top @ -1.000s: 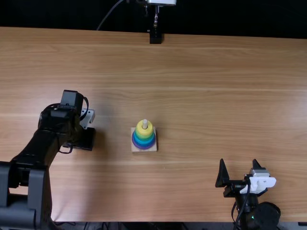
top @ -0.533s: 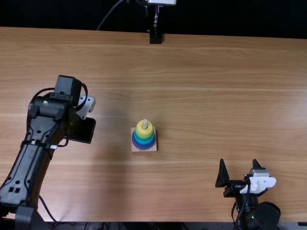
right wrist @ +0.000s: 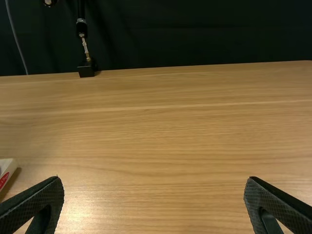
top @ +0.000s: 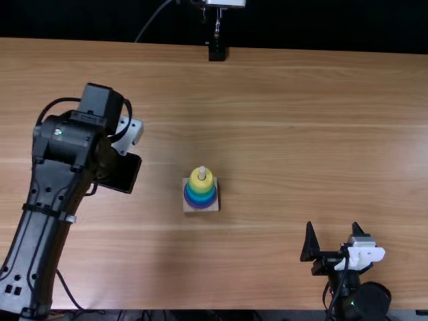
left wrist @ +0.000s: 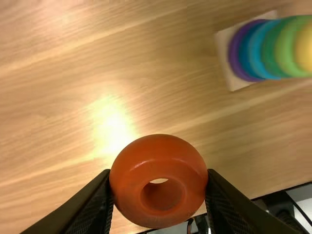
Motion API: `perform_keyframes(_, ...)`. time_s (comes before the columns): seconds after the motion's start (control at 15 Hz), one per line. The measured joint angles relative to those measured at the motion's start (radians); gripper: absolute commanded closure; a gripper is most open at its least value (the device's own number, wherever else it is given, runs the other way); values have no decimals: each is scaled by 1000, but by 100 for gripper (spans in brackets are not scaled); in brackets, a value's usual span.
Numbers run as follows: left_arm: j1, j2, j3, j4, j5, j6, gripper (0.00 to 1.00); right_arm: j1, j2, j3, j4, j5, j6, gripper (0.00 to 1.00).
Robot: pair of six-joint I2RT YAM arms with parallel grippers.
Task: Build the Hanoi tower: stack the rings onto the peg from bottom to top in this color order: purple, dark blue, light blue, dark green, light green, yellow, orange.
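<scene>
Your left end effector point(top: 123, 174) pinches the orange ring point(left wrist: 158, 151); your right end effector point(top: 333, 227) is spread wide.

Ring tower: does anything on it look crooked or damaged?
Nothing stands out: the stacked rings sit neatly on the wooden base, largest at the bottom. The orange ring is held in the left jaws.

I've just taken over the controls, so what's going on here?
The left pincer is gripping the orange ring, off to the side of the tower. Six rings sit on the peg in the right order, from purple at the bottom to yellow on top, leaving just orange to add. The right pincer is open and empty.
</scene>
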Motion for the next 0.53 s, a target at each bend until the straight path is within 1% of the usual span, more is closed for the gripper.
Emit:
perform_keyframes(0.2,-79,8,50,-6,0,-1,100,0,0,0,0,0,0,0)
perform_keyframes(0.27,-106,32,93,-6,0,-9,100,0,0,0,0,0,0,0)
perform_keyframes(0.47,-194,120,178,-5,0,-73,100,0,0,0,0,0,0,0)
perform_keyframes(0.53,-217,146,196,-4,0,-87,100,0,0,0,0,0,0,0)
